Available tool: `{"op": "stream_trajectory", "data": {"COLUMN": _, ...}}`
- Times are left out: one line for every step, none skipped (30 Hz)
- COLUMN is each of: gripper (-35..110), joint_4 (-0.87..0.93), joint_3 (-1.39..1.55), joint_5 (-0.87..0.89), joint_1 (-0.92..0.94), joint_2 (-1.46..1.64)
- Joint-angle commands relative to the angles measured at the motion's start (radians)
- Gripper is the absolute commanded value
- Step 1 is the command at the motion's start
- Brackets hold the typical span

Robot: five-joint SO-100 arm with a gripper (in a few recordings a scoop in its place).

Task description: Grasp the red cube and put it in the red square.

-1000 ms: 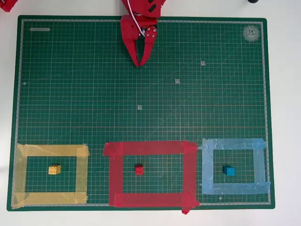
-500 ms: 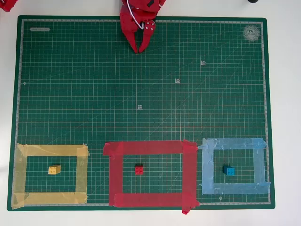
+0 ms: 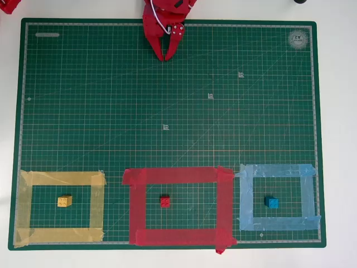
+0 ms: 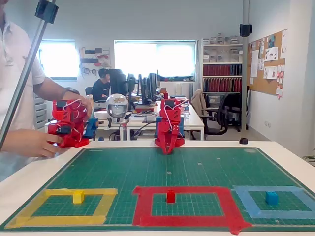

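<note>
Left to right, overhead view: one yellow cube (image 3: 64, 201) inside yellow tape frame (image 3: 96, 207); one red cube (image 3: 165, 201) sitting left of centre in red square (image 3: 225, 204); one blue cube (image 3: 271, 202) inside light-blue tape frame (image 3: 245, 201). Three cubes, three frames on green cutting mat (image 3: 100, 100). Gripper (image 3: 166, 57) clenched, empty, at far mat edge, well apart from red cube, nearly straight across mat. Judged: placement looks already done.

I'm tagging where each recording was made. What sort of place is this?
Most likely an office or lab workspace: in the fixed view, desks with monitors, shelves of binders and a pinboard stand behind the table, where a green cutting mat carries the robot setup.
</note>
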Motion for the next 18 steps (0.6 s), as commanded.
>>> {"op": "stream_trajectory", "data": {"gripper": -1, "joint_4": 0.021, "joint_3": 0.006, "joint_5": -0.015, "joint_1": 0.018, "joint_2": 0.037}}
{"op": "stream_trajectory", "data": {"gripper": -1, "joint_4": 0.021, "joint_3": 0.006, "joint_5": -0.015, "joint_1": 0.015, "joint_2": 0.037}}
{"op": "stream_trajectory", "data": {"gripper": -1, "joint_4": 0.021, "joint_3": 0.006, "joint_5": -0.015, "joint_1": 0.014, "joint_2": 0.037}}
{"op": "stream_trajectory", "data": {"gripper": -1, "joint_4": 0.021, "joint_3": 0.006, "joint_5": -0.015, "joint_1": 0.018, "joint_2": 0.037}}
{"op": "stream_trajectory", "data": {"gripper": -1, "joint_4": 0.021, "joint_3": 0.006, "joint_5": -0.015, "joint_1": 0.02, "joint_2": 0.037}}
{"op": "stream_trajectory", "data": {"gripper": -1, "joint_4": 0.021, "joint_3": 0.006, "joint_5": -0.015, "joint_1": 0.02, "joint_2": 0.037}}
{"op": "stream_trajectory", "data": {"gripper": -1, "joint_4": 0.021, "joint_3": 0.006, "joint_5": -0.015, "joint_1": 0.02, "joint_2": 0.037}}
{"op": "stream_trajectory", "data": {"gripper": -1, "joint_4": 0.021, "joint_3": 0.006, "joint_5": -0.015, "joint_1": 0.02, "joint_2": 0.037}}
{"op": "stream_trajectory", "data": {"gripper": -1, "joint_4": 0.021, "joint_3": 0.006, "joint_5": -0.015, "joint_1": 0.02, "joint_2": 0.037}}
{"op": "stream_trajectory", "data": {"gripper": -1, "joint_4": 0.021, "joint_3": 0.006, "joint_5": -0.015, "joint_1": 0.02, "joint_2": 0.037}}
{"op": "stream_trajectory", "data": {"gripper": -1, "joint_4": 0.021, "joint_3": 0.006, "joint_5": -0.015, "joint_1": 0.02, "joint_2": 0.037}}
{"op": "stream_trajectory", "data": {"gripper": -1, "joint_4": 0.021, "joint_3": 0.006, "joint_5": -0.015, "joint_1": 0.021, "joint_2": 0.037}}
{"op": "stream_trajectory", "data": {"gripper": -1, "joint_4": 0.021, "joint_3": 0.006, "joint_5": -0.015, "joint_1": 0.021, "joint_2": 0.037}}
{"op": "stream_trajectory", "data": {"gripper": -1, "joint_4": 0.021, "joint_3": 0.006, "joint_5": -0.015, "joint_1": 0.021, "joint_2": 0.037}}
{"op": "stream_trajectory", "data": {"gripper": -1, "joint_4": 0.021, "joint_3": 0.006, "joint_5": -0.015, "joint_1": 0.021, "joint_2": 0.037}}
{"op": "stream_trajectory", "data": {"gripper": -1, "joint_4": 0.021, "joint_3": 0.006, "joint_5": -0.015, "joint_1": 0.023, "joint_2": 0.037}}
{"op": "stream_trajectory", "data": {"gripper": -1, "joint_4": 0.021, "joint_3": 0.006, "joint_5": -0.015, "joint_1": 0.023, "joint_2": 0.037}}
{"op": "stream_trajectory", "data": {"gripper": -1, "joint_4": 0.021, "joint_3": 0.006, "joint_5": -0.015, "joint_1": 0.023, "joint_2": 0.037}}
